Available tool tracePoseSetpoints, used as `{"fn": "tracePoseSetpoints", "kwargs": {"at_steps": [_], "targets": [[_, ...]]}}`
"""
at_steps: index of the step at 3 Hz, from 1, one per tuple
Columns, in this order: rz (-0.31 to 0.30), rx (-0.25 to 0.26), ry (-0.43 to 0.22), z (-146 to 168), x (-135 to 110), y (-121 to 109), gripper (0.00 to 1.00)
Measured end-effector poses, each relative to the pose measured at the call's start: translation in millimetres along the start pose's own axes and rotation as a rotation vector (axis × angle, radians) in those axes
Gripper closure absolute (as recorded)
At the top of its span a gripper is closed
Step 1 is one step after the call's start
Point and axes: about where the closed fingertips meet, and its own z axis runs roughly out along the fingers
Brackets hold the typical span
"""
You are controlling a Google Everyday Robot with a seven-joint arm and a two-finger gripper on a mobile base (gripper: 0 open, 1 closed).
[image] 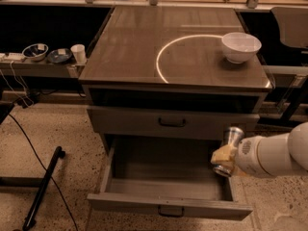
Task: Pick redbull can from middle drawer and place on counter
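My gripper [224, 154] is shut on the redbull can [230, 140], a slim silvery can held tilted above the right side of the open middle drawer [163, 174]. The can's shiny rim points up and right, level with the closed drawer front above. The drawer floor is bare. The counter [139, 52] with its white arc line lies above and behind. My white arm [276, 154] reaches in from the right edge.
A white bowl [240, 46] stands on the counter's right side. A closed drawer [172, 122] with a dark handle sits above the open one. A side shelf on the left holds bowls [34, 52] and a cup [78, 53]. A black pole [42, 186] and cables lie on the floor at left.
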Motion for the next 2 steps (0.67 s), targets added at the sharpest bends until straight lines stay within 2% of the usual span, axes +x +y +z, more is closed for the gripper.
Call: {"fn": "tracePoseSetpoints", "kwargs": {"at_steps": [1, 2], "targets": [[-0.194, -0.028, 0.095, -43, 8, -78, 1.00], [-0.378, -0.070, 0.146, -66, 13, -172, 1.00]]}}
